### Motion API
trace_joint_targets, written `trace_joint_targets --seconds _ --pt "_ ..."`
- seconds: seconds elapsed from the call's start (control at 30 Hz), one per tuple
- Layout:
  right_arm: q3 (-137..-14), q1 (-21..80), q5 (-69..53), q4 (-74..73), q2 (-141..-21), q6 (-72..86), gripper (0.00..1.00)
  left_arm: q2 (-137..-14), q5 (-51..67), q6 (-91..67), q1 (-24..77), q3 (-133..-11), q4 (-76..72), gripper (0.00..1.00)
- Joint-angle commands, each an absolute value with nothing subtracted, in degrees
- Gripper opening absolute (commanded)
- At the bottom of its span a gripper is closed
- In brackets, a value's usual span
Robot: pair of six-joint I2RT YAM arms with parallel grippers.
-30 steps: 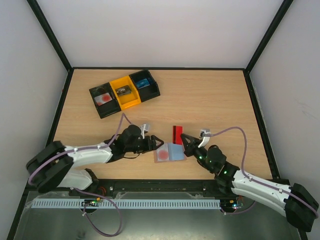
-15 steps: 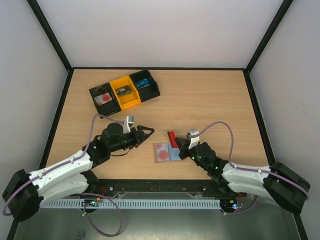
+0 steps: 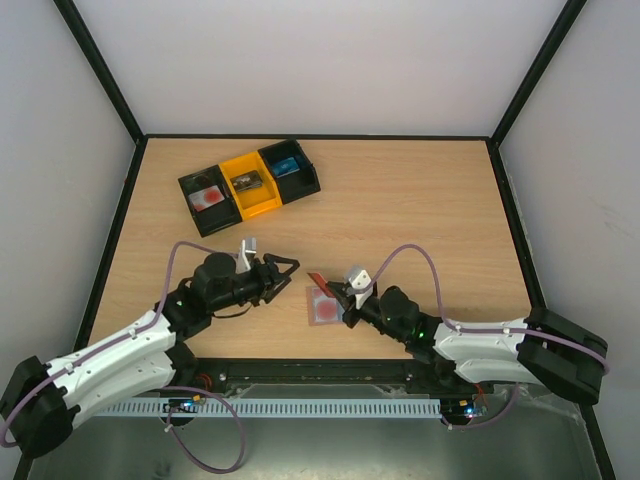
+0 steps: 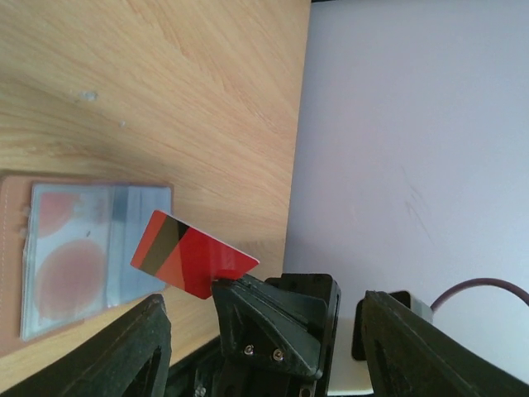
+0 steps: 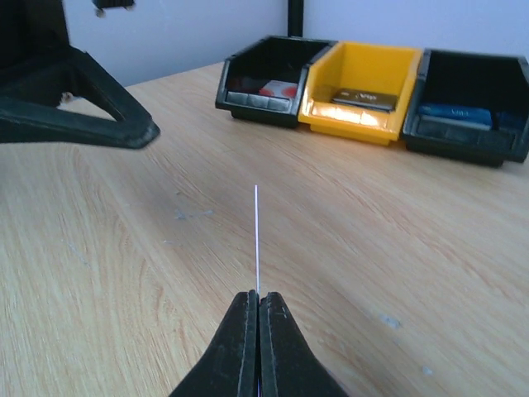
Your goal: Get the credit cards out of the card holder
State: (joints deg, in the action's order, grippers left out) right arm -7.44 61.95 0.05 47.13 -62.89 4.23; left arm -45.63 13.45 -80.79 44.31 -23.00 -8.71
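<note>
One red card (image 3: 321,280) out, pinched in your right gripper (image 3: 338,292).
Its long axis runs from the closed fingers toward your left gripper (image 3: 283,267), standing open just beyond; the card holder (image 3: 322,308) lies flat beneath the card.

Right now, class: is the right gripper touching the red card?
Touching. The right wrist view shows the right gripper shut on the red card, seen edge-on.

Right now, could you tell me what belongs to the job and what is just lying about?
Job: brown leather-like folding card holder; red card in the right gripper; open left gripper.
Lying about: row of black and yellow bins.
</note>
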Motion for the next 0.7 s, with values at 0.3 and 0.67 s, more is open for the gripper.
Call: trace_joint_targets --seconds 0.3,0.67 --pt "-9.63 65.13 -0.51 51.26 -62.03 -10.46 0.02 -47.18 19.71 -86.8 43.94 -18.0 -16.61 0.67" --pt "-12.22 67.07 0.01 51.55 -64.41 -14.3 0.02 -48.02 19.77 -90.04 43.93 -15.29 -21.24 0.63"
